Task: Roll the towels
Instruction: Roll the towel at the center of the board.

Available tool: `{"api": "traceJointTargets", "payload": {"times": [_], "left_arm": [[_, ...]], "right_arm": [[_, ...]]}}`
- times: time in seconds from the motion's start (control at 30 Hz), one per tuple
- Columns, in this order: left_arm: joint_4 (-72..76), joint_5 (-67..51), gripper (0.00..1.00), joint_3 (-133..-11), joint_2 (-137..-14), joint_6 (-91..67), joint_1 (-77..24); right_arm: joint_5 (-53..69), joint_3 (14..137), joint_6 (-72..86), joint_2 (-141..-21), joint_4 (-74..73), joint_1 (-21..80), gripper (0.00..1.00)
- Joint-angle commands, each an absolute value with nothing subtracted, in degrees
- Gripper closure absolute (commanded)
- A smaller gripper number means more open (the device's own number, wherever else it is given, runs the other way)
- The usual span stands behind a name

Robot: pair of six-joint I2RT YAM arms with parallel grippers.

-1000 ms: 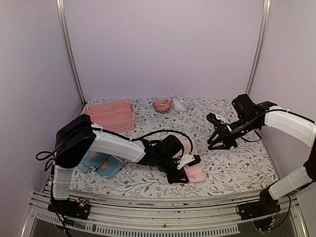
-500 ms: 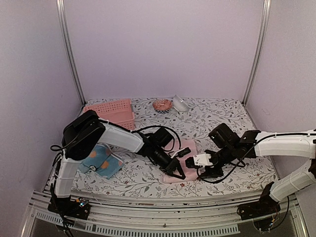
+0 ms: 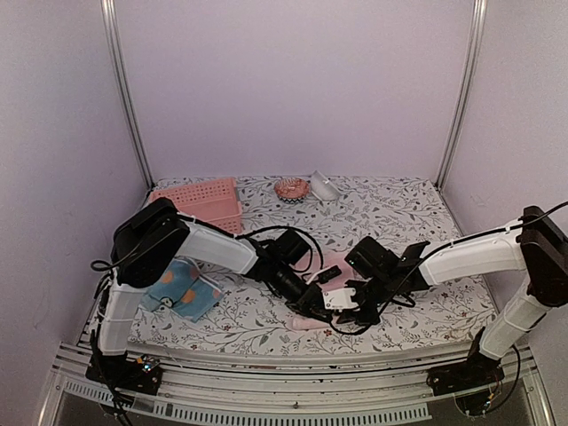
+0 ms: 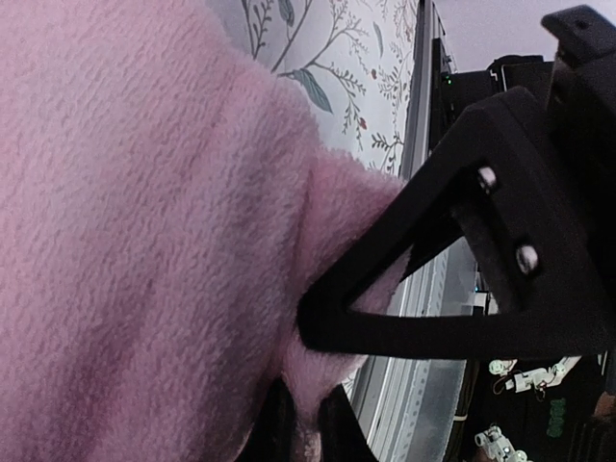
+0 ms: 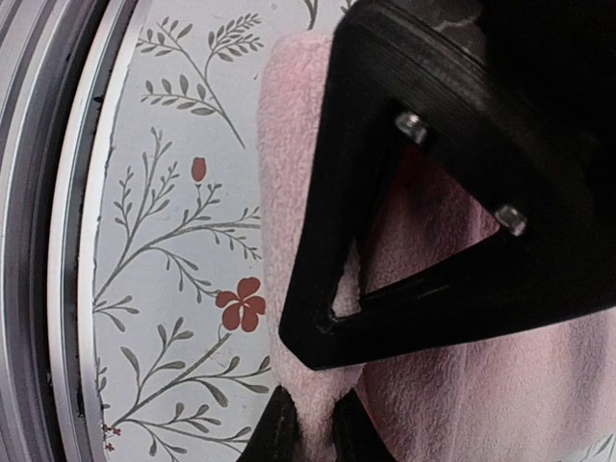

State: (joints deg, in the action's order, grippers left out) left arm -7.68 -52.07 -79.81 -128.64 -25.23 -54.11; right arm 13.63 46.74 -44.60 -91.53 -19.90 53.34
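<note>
Right fingers [image 5: 277, 431] joined left fingers [image 4: 279, 428] pinching pink towel [image 4: 144, 241].

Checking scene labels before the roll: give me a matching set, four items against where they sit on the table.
Items:
1. pink towel
2. blue patterned towel
3. pink basket
4. small orange dish

Places:
A. back left corner
B. front centre, pinched by the left gripper and the right gripper
C. back centre, near the rear wall
D. front left, beside the left arm

Pairs: 1-B, 2-D, 3-A, 4-C
</note>
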Motion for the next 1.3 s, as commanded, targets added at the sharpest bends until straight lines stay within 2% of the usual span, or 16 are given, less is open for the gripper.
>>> {"api": "traceJointTargets", "payload": {"times": [0.0,0.1,0.2,0.4,0.6,0.83,0.97,1.27], "left_arm": [[-10.2,-49.2,0.99,-79.6,-127.9,-24.6,-52.6],[-8.5,-43.7,0.84,-76.3,-122.9,-23.4,-51.5],[-4.6,-36.5,0.75,-69.1,-115.8,-22.0,-50.5],[2.3,-18.1,0.72,-56.3,-102.1,-17.0,-52.0],[9.4,-4.3,0.71,-49.4,-94.1,-1.8,-62.0],[3.9,7.6,0.62,-59.0,-103.2,17.2,-71.8],[0.2,9.9,0.59,-65.2,-109.9,19.6,-72.1],[2.9,13.7,0.58,-65.3,-115.5,26.4,-72.0]], "right_arm": [[15.5,48.2,-42.8,-93.6,-22.5,53.0,0.95],[21.8,49.0,-42.0,-93.8,-25.7,49.4,0.97],[30.6,51.5,-41.5,-96.1,-30.8,43.1,0.97],[46.4,62.7,-43.4,-111.3,-45.4,34.4,0.97],[52.3,71.2,-45.2,-123.0,-55.3,31.9,0.97],[51.4,74.5,-43.3,-127.9,-56.9,31.4,0.97],[50.9,74.4,-43.1,-128.3,-56.5,31.4,0.97],[51.7,74.3,-43.3,-128.4,-56.6,31.4,0.96]]}}
